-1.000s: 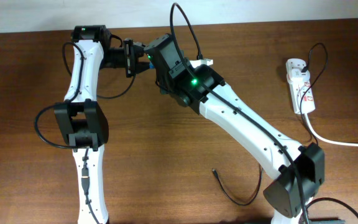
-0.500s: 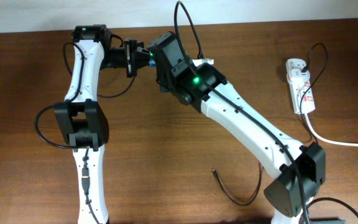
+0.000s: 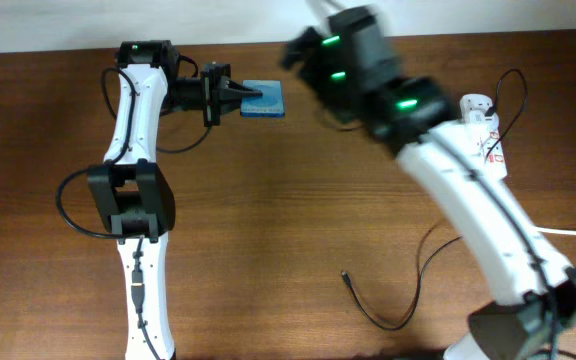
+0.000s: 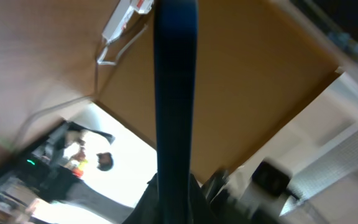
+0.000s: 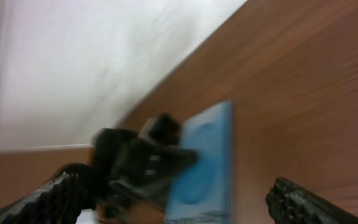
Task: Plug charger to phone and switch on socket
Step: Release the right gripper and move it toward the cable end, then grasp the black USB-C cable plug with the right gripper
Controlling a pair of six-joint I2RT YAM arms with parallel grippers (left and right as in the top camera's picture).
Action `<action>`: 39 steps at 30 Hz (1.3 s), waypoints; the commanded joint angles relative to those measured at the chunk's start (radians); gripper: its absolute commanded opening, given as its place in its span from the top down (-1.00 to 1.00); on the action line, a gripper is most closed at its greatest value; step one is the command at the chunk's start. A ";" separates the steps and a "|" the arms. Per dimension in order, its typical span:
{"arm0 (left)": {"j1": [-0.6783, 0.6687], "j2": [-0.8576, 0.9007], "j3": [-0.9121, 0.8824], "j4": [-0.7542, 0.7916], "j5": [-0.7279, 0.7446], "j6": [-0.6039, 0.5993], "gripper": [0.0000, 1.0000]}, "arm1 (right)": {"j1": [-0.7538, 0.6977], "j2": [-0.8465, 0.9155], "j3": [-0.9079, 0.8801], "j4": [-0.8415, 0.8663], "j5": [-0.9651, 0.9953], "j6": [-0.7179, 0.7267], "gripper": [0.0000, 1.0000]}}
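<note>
Brown wood table, white wall behind. Charger tip lies loose near centre, well apart from both grippers. Only your right gripper is free: jaws wide apart, empty. Left gripper is clamped on the phone, just left of centre, long axis roughly left-right. Socket sits far right.

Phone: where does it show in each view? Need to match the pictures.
Overhead: phone near the top, left of centre, blue face up, its left end in the left claw.
Left wrist: phone at centre, edge-on, a dark blue vertical bar.
Right wrist: phone at lower centre, light blue face showing.
Shared landmark: the left claw gripping it, black, at the phone's left in the right wrist view.
</note>
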 commanded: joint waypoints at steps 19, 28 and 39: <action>-0.009 -0.209 0.328 -0.007 -0.573 0.464 1.00 | -0.324 -0.041 -0.191 -0.645 -0.193 -0.843 -0.97; 0.008 -0.209 0.327 -0.007 -0.770 0.335 1.00 | -0.080 -0.041 -0.452 -0.499 -0.188 -0.842 -0.64; 0.027 -0.209 0.327 -0.007 -0.803 0.332 1.00 | 0.150 -0.041 -0.729 -0.385 -0.106 -0.741 -0.08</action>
